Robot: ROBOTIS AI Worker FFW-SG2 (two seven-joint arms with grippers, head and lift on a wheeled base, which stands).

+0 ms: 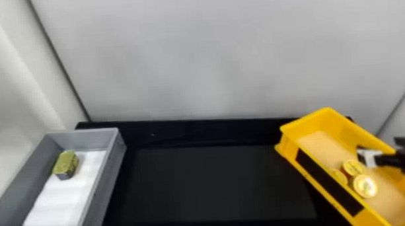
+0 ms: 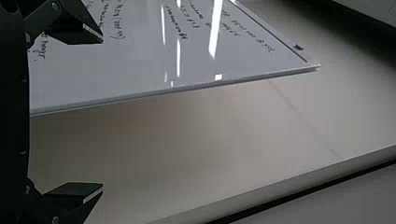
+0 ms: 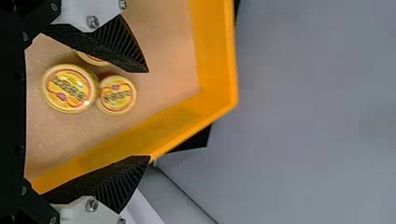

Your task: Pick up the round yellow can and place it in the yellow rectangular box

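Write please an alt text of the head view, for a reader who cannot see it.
Three yellow cans sit together in a yellow box at right, the robot's right gripper over the box. At left, a gray bin holds a yellowish tin and white lining; a dark table lies between.

A black table (image 1: pixel 212 132) carries a grey bin (image 1: pixel 113 178) and the yellow rectangular box (image 1: pixel 313 123).
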